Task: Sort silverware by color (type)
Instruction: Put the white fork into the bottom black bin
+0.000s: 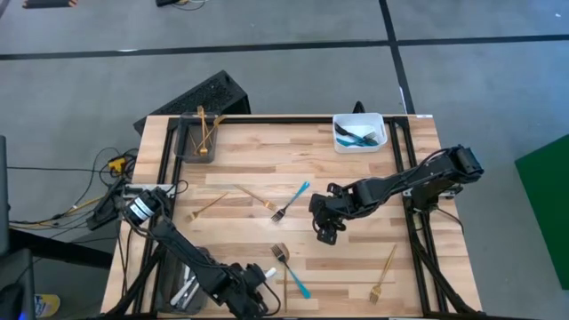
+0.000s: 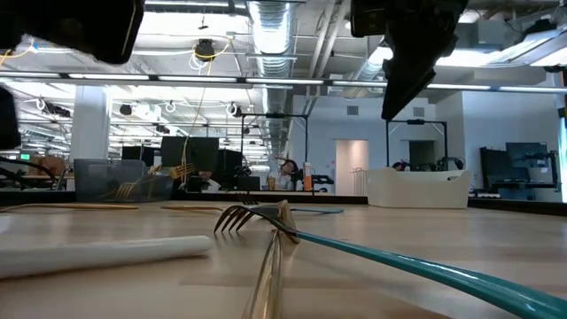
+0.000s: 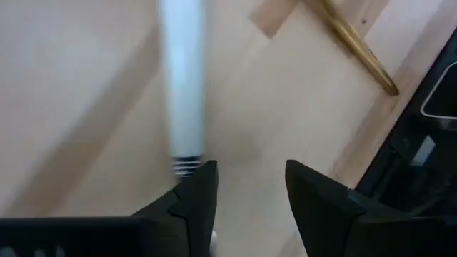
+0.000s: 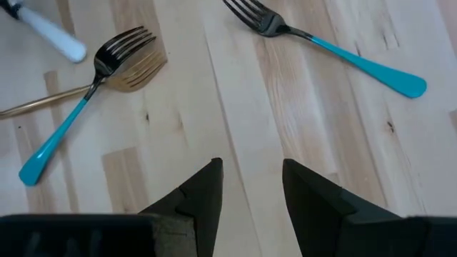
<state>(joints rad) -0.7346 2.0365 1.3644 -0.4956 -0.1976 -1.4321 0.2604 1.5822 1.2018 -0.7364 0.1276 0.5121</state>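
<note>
The silverware lies scattered on the wooden table. A white-handled utensil (image 3: pixel 182 86) lies near the front edge. Its ribbed end (image 3: pixel 187 165) is beside one finger of my open left gripper (image 3: pixel 250 175), which points down at bare wood. Close by, a blue-handled fork (image 1: pixel 298 280) crosses a gold fork (image 1: pixel 283 258). My right gripper (image 1: pixel 324 227) hangs open above mid-table, with nothing between its fingers. A second blue-handled fork (image 1: pixel 293 200) lies just beyond it. More gold forks (image 1: pixel 211 206) (image 1: pixel 384 274) rest flat on the wood. My left gripper has one fingertip (image 3: pixel 203 178) right beside the white utensil's ribbed end. I cannot tell whether they touch. The utensil lies flat on the table, outside the gap between the fingers.
A dark tray (image 1: pixel 182 142) at the far left holds gold forks. A white bin (image 1: pixel 359 142) at the far right holds blue-handled pieces. Another dark tray (image 1: pixel 173 283) sits at the near left, beside my left arm. Black frame rails run along the table's sides.
</note>
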